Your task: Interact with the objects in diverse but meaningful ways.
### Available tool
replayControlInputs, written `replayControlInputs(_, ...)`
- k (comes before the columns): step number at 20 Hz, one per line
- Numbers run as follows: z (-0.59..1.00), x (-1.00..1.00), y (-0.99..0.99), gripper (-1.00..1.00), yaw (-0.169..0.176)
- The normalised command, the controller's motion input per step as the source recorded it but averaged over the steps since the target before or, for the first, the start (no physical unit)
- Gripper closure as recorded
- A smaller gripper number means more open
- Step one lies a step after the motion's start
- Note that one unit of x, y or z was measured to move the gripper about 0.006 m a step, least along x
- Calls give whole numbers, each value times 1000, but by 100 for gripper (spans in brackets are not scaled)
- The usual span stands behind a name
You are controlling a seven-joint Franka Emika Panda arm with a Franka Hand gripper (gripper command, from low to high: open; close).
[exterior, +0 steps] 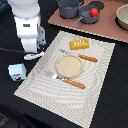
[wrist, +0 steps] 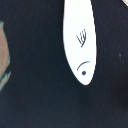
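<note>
In the exterior view my gripper (exterior: 31, 51) hangs low over the black table, just above the flat white fish piece (exterior: 35, 56); its fingers are too small to read. The wrist view shows the fish (wrist: 78, 40) lying flat on black with no fingers in frame. The white-and-blue milk carton (exterior: 17, 71) stands close by, toward the front. A golden bread loaf (exterior: 79, 44) rests on the mat's far edge. The red tomato (exterior: 93, 12) sits in a dark pan (exterior: 86, 18) beside the grey pot (exterior: 69, 7).
A woven placemat (exterior: 95, 90) carries a round tan plate (exterior: 68, 65), an orange-handled fork (exterior: 69, 81) and knife (exterior: 85, 57). A wooden board (exterior: 102, 27) at the back holds the cookware, with a bowl (exterior: 122, 17) at the exterior view's right.
</note>
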Motion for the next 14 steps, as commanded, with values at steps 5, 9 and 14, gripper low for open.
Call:
replayControlInputs(5, -313, -238, -4, -100, 89)
replayControlInputs(9, -289, -344, 0, -100, 86)
replayControlInputs(14, -249, -285, 0, -100, 84)
